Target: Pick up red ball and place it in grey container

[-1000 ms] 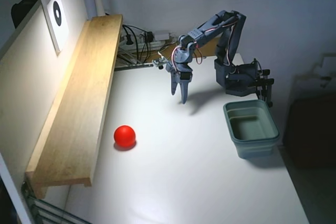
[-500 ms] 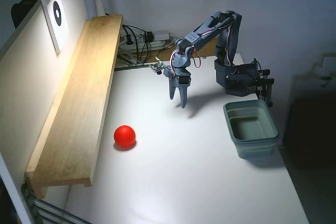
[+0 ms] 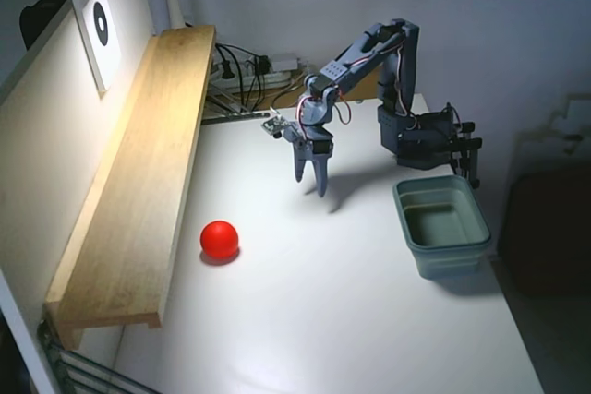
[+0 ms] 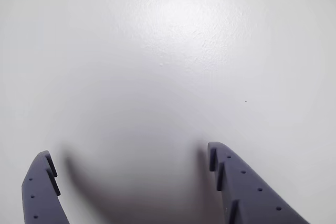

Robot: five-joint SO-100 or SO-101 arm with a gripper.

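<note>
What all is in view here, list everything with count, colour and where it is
Ball: one, red, on the table beside the shelf, left in the fixed view.
Tub: one, grey-green, empty, right side of the table.
Shelf: one, light wood, along the left wall.
Target card: one, white with black ring, on the left wall.
Cables: dark, behind the table.
Table: one, white.
Arm: one, blue-grey, at the back.
Gripper: one, open, empty, above bare table.

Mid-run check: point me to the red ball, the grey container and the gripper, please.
red ball (image 3: 220, 239): fixed view, centre of the sphere.
grey container (image 3: 473, 214): fixed view, right side of the rolled rim.
gripper (image 3: 311, 182): fixed view, midway between the fingertips, which are apart with nothing between them.
</note>
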